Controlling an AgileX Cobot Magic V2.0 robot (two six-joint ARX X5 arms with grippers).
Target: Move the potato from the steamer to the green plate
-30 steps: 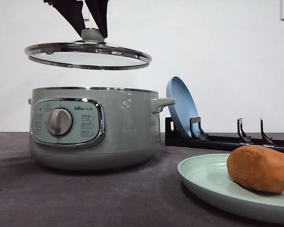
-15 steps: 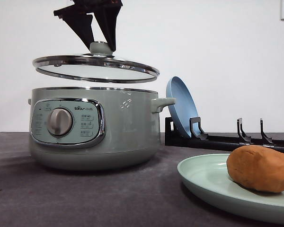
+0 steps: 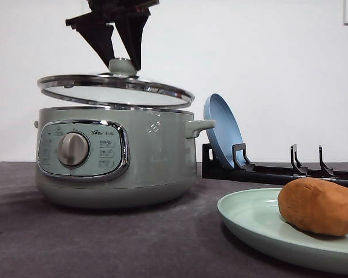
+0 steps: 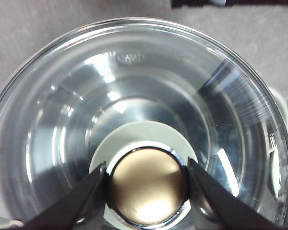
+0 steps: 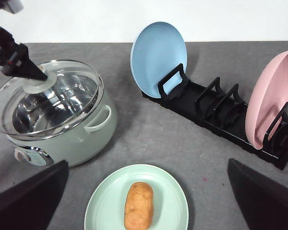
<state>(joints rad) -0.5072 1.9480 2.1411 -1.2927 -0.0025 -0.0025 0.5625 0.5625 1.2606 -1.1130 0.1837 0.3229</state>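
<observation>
The potato (image 3: 319, 205) lies on the green plate (image 3: 249, 220) at the front right, also seen from above as potato (image 5: 138, 205) on the plate (image 5: 105, 206). The sage-green steamer (image 3: 116, 156) stands at the left. Its glass lid (image 3: 116, 90) hangs slightly tilted just over the pot's rim. My left gripper (image 3: 123, 62) is shut on the lid's knob (image 4: 146, 187), with one finger (image 4: 81, 201) on each side. The right gripper (image 5: 148, 165) hovers open above the plate, nothing between its fingers (image 5: 29, 201).
A black dish rack (image 5: 216, 110) runs along the back right. It holds a blue plate (image 5: 158, 52) nearest the steamer (image 5: 62, 120) and a pink plate (image 5: 271, 98) at the far end. Grey table surface lies between steamer, rack and green plate.
The left gripper has lowered the lid toward the steamer and shifted it slightly right; the lid now sits tilted just over the rim. Potato and plate have not moved.
</observation>
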